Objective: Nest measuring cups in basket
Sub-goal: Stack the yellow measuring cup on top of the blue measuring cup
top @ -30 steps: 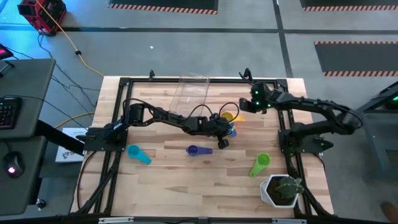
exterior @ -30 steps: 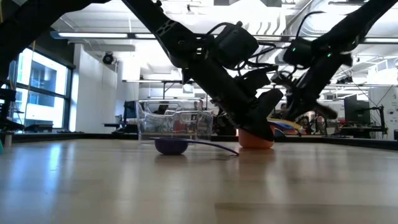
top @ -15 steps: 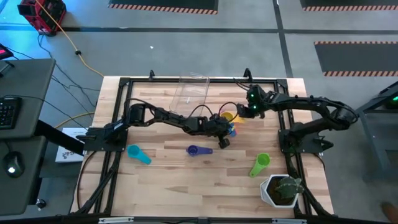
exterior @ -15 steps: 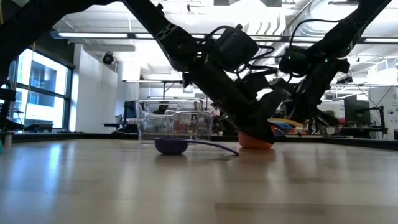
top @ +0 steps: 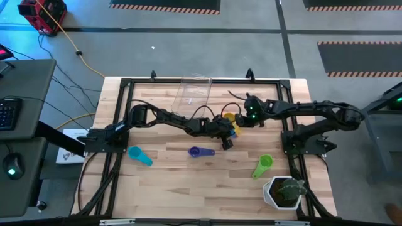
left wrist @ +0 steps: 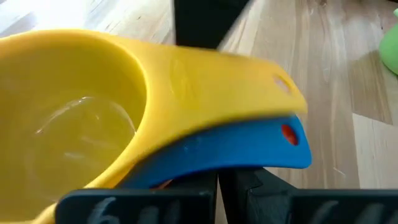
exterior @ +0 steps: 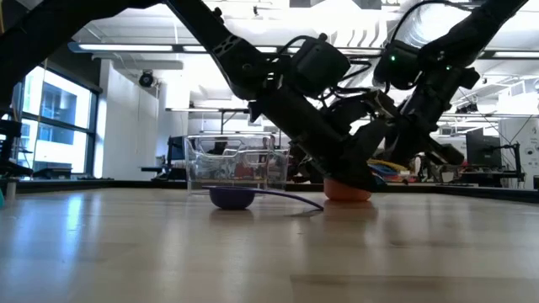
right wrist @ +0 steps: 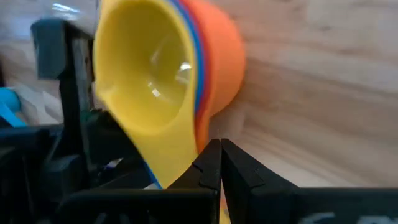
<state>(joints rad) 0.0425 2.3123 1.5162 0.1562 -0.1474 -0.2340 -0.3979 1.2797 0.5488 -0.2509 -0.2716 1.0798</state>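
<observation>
A nested stack of measuring cups, yellow inside blue inside pink inside orange, stands near the table's middle, with the orange cup's bottom on the wood. My left gripper reaches in from the left and is shut at the stack's handles. My right gripper is shut, its tips right beside the handles. The purple cup, teal cup and green cup lie on the table's near half. The clear basket stands on the table at the far edge. The pink cup is in the stack. My left gripper is shut at the handle side of the stack; the yellow and blue handles lie over its fingertips and hide which part it has. It slants down from the table's left. The stack stands upright on the table. My right gripper's shut tips stand against the handles; whether they touch cannot be told.
A white pot with a green plant stands at the near right corner. Black frame rails run along the table's edges. Bare wood lies along the near side between the loose cups.
My right gripper has moved toward the table's left and near edge and down, from near the far right rail to the cup stack. The left arm has kept still, but the stack's yellow handle has swung toward the near edge.
</observation>
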